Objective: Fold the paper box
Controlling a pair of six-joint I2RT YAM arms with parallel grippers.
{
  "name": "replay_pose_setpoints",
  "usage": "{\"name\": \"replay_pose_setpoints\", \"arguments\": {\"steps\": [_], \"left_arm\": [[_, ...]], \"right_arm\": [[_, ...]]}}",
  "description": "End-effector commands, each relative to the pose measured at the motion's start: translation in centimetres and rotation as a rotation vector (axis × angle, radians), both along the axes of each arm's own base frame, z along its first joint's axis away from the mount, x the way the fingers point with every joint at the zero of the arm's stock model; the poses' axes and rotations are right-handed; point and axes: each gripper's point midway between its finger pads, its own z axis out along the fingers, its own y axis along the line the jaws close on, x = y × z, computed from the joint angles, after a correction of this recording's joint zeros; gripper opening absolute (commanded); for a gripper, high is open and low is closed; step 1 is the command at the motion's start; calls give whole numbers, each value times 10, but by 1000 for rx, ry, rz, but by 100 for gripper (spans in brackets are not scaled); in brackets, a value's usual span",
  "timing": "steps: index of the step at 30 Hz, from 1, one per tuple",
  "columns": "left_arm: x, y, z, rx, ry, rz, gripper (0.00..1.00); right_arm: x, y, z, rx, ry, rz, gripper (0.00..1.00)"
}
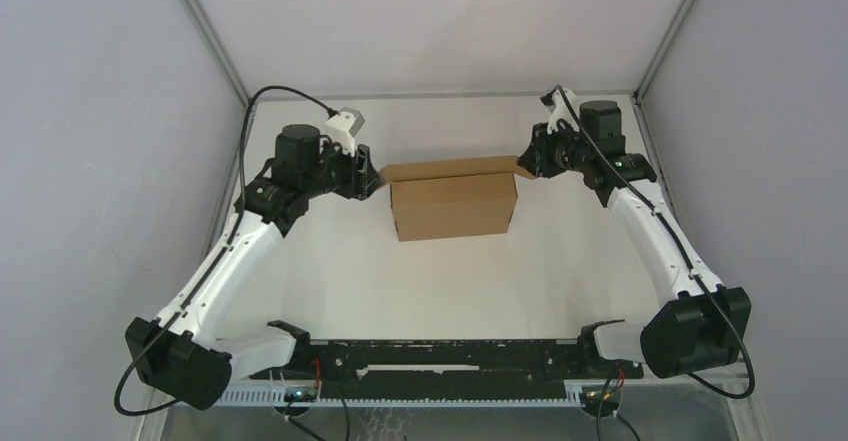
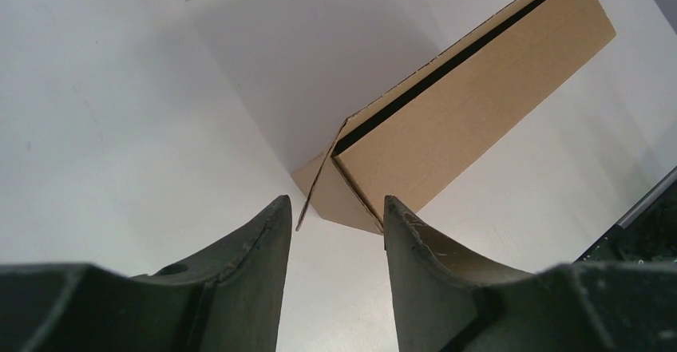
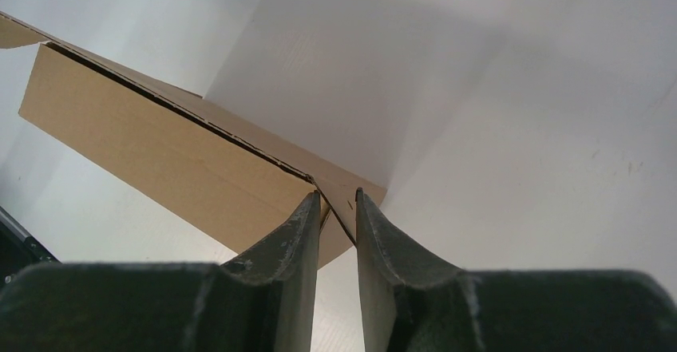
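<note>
The paper box is a brown cardboard mailer standing folded up in the middle of the table, with its lid slightly ajar and a small flap sticking out at each end. My left gripper is at the box's left end. In the left wrist view it is open, and the box's end flap lies just beyond its fingertips. My right gripper is at the box's right end. In the right wrist view its jaws stand a narrow gap apart, with the edge of the right end flap between them, not clamped.
The white table is walled by grey panels at the back and both sides. A black rail with both arm bases runs along the near edge.
</note>
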Motion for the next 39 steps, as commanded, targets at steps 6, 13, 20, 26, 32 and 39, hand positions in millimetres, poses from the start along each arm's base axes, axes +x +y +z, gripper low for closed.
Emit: {"name": "replay_pose_setpoints", "arguments": {"steps": [6, 13, 20, 26, 32, 39], "left_arm": [[7, -9, 20, -17, -69, -46, 49], [16, -11, 23, -12, -80, -43, 43], [22, -15, 31, -19, -96, -46, 42], [26, -14, 39, -16, -119, -42, 43], [29, -15, 41, -12, -123, -40, 43], [28, -15, 36, -4, -109, -49, 34]], "right_arm": [[6, 4, 9, 0, -52, 24, 30], [5, 4, 10, -1, -55, 23, 30], [4, 5, 11, -1, -56, 26, 29], [4, 5, 11, -2, -58, 29, 29], [4, 6, 10, -2, -56, 30, 29], [3, 7, 9, 0, -51, 35, 29]]}}
